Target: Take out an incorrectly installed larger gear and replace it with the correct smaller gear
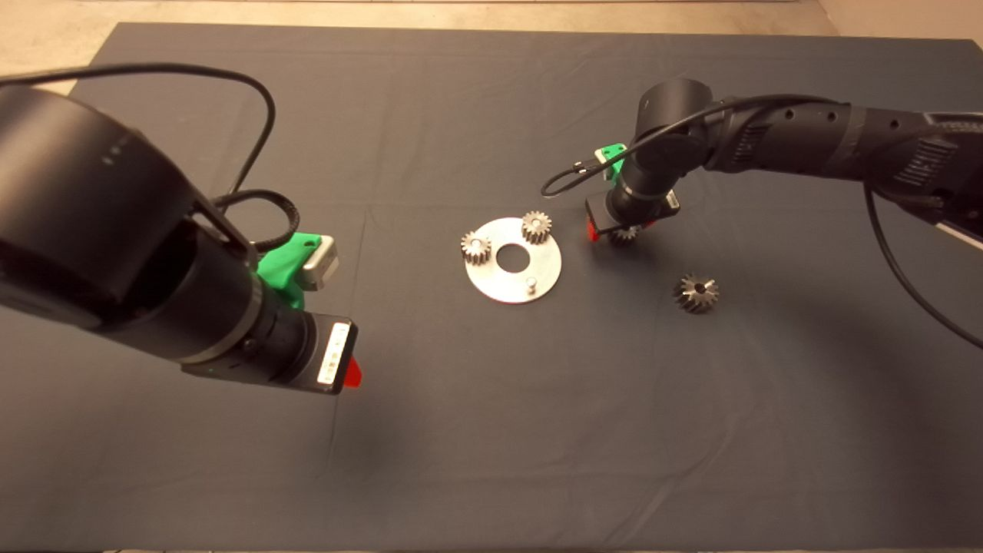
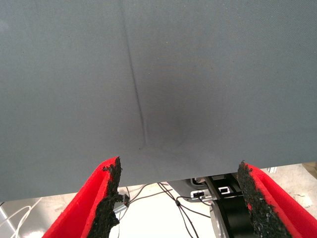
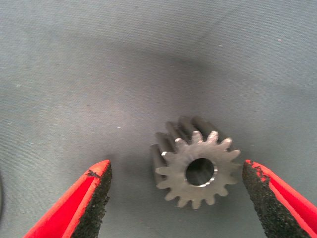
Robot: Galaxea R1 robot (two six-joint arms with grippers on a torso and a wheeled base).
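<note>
The right gripper, fingers spread wide, hovers astride the smaller gear on the mat beside a round plate bearing two small gears, the larger gear lying apart, the left gripper open over bare mat.

A round metal plate carrying two small gears lies on the dark mat.

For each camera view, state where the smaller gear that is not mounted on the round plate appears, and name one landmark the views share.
Head view: the smaller gear lies on the mat right of the round plate, under the right pincer.
Left wrist view: not in it; only mat, open left pincer, and floor with cables and equipment beyond the mat.
Right wrist view: between the open fingers, nearer one pad.
Shared landmark: the dark mat.
</note>
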